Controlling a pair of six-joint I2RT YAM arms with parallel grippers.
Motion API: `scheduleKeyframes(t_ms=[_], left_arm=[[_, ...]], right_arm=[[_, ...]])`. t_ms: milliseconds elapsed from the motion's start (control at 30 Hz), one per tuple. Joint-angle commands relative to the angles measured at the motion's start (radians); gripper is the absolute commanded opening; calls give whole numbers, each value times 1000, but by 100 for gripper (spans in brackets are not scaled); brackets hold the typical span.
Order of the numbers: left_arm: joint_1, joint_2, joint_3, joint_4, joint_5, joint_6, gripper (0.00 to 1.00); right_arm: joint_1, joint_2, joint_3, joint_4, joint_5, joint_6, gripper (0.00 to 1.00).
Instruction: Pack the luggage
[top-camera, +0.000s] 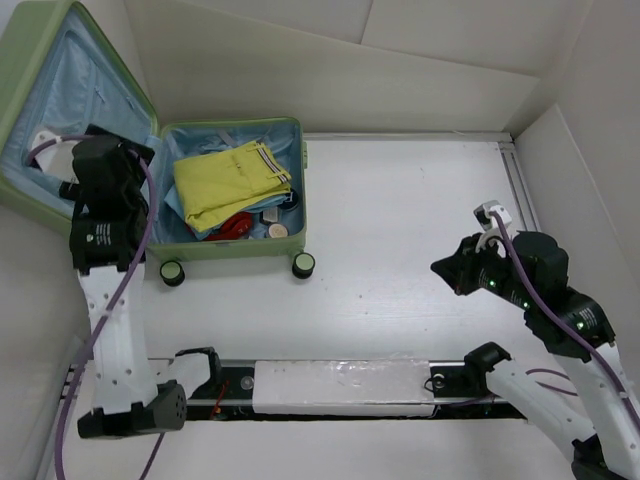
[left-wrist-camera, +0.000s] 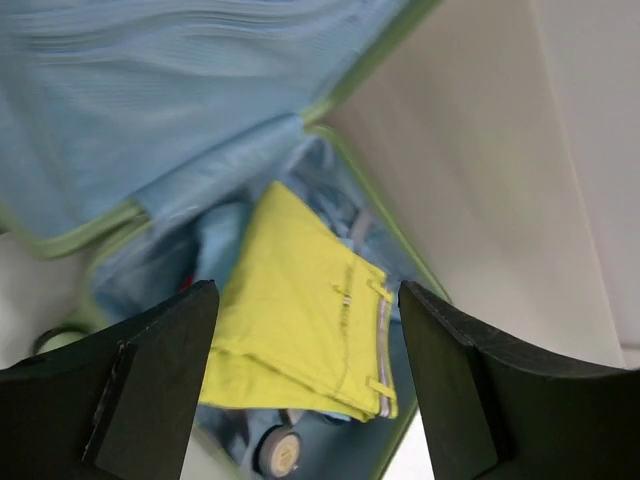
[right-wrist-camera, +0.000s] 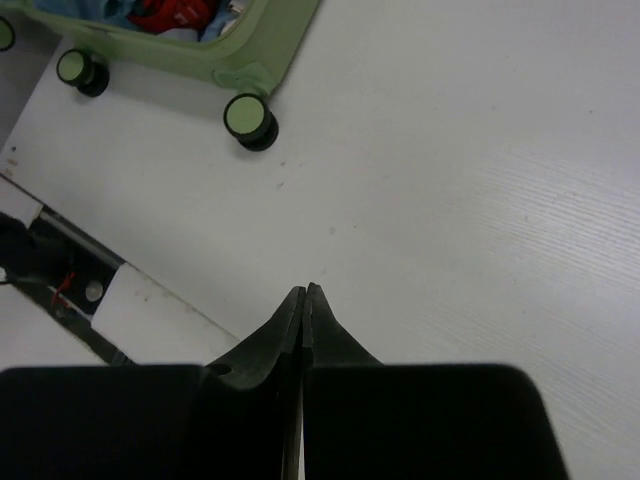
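Note:
The luggage (top-camera: 235, 250) lies open at the table's left, a pale green shell with blue lining, its lid (top-camera: 40, 110) leaning back to the upper left. A folded yellow garment (top-camera: 228, 178) lies on top inside it, with a red item (top-camera: 238, 224) and small round things beside it. My left gripper (left-wrist-camera: 308, 300) hovers open over the case's left side, and the yellow garment (left-wrist-camera: 300, 320) shows far below between its fingers. My right gripper (right-wrist-camera: 304, 290) is shut with nothing in it, above bare table right of the case, its tip (top-camera: 445, 268) pointing left.
Two green-and-black caster wheels (top-camera: 303, 264) (top-camera: 172, 271) stick out from the case's near side. White wall panels (top-camera: 420, 70) close off the back and the right. A mounting rail (top-camera: 340, 385) runs along the near edge between the arm bases.

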Motion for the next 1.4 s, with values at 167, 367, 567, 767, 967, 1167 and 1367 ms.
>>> scheduleKeyframes(t_ms=[167, 367, 567, 767, 967, 1167, 1367], left_arm=[[67, -16, 59, -414, -331, -118, 69], [67, 96, 179, -502, -467, -86, 70], [349, 192, 331, -502, -286, 29, 71], [349, 260, 430, -502, -332, 65, 71], [349, 329, 531, -491, -332, 77, 65], [349, 390, 582, -500, -343, 77, 55], [396, 394, 584, -500, -357, 68, 42]], right_arm=[[35, -47, -6, -4, -172, -94, 5], [86, -56, -17, -4, -191, -114, 47], [122, -47, -28, 15, -200, -114, 56], [164, -18, -28, 24, -189, -123, 58], [164, 0, -37, 33, -189, -123, 58], [164, 20, -37, 52, -171, -123, 58], [164, 30, -37, 52, -140, -123, 58]])
